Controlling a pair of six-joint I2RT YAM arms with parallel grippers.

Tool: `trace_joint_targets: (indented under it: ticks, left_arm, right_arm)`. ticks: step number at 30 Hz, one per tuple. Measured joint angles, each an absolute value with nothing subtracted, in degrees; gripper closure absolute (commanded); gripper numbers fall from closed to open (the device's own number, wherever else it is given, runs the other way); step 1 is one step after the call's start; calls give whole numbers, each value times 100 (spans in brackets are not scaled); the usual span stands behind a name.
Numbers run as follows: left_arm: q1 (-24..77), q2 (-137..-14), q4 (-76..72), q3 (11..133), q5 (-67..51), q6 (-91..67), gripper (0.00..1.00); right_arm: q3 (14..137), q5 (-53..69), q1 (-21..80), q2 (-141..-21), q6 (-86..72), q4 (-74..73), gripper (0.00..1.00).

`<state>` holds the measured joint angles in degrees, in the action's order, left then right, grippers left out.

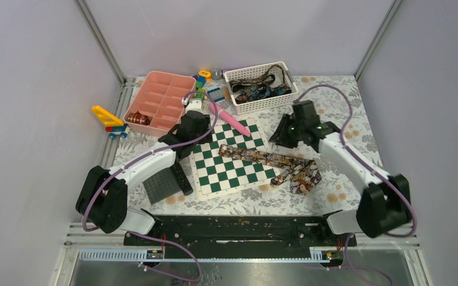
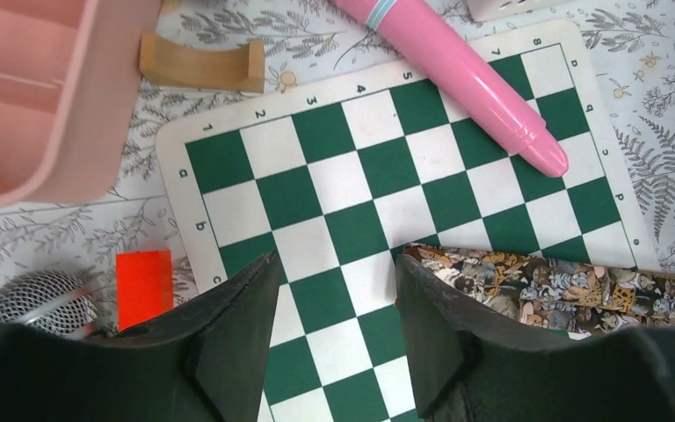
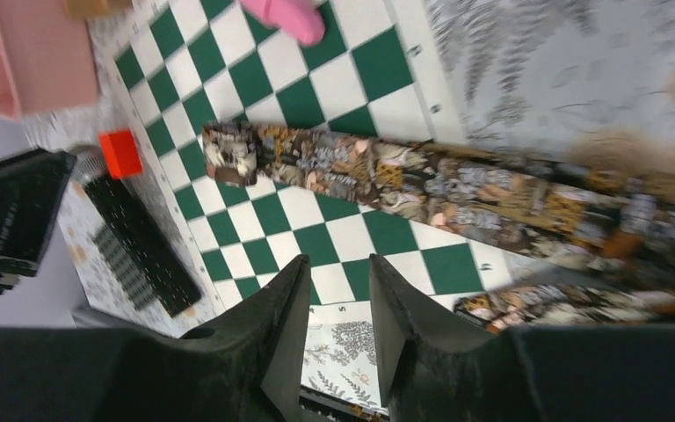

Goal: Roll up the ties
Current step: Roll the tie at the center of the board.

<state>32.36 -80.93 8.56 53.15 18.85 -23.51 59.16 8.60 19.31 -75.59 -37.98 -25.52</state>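
Note:
A long tie (image 1: 271, 162) in a busy brown and tan pattern lies flat across the green-and-white chessboard (image 1: 214, 174), with its wide end folded off the board's right edge. My left gripper (image 2: 337, 258) hovers open and empty over the board. The tie's narrow end (image 2: 536, 283) lies just beside its right finger. My right gripper (image 3: 338, 258) is open with a narrower gap, beside the board's right edge, holding nothing. The tie (image 3: 422, 180) stretches ahead of it. More ties (image 1: 259, 89) sit bundled in the white basket (image 1: 238, 107). A small patterned coil (image 1: 137, 118) rests in the pink tray (image 1: 161, 89).
A pink pen (image 2: 475, 79) lies on the board's far corner. A wooden block (image 2: 200, 63), an orange block (image 2: 143, 286) and a mesh ball (image 2: 39, 303) sit to the left. A black bar (image 1: 182, 179), a grey plate (image 1: 161, 186) and a yellow toy (image 1: 108, 119) lie further left.

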Motion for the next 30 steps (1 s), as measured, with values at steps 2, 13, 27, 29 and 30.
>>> trace_joint_targets:
  ticks: [2,13,27,29,30]
  left_arm:
    - [3205,-8093,794,5190,1793,-2456,47]
    - [3151,-8093,447,4934,1671,-2834,48]
    - [3079,-8119,421,4910,1555,-2941,49]
    - [3063,-8160,416,4910,1529,-2939,49]
    - [3059,-8195,416,4910,1511,-2939,49]
  right_arm:
    - [5957,996,2187,-8053,-3780,-2368,66]
    - [7199,1496,2716,-10269,-3660,-1920,77]
    - [7896,1680,2797,-11174,-3476,-1839,81]
    - [7902,1691,2821,-11227,-3446,-1837,81]
    - [7913,1708,2834,-11260,-3428,-1837,81]
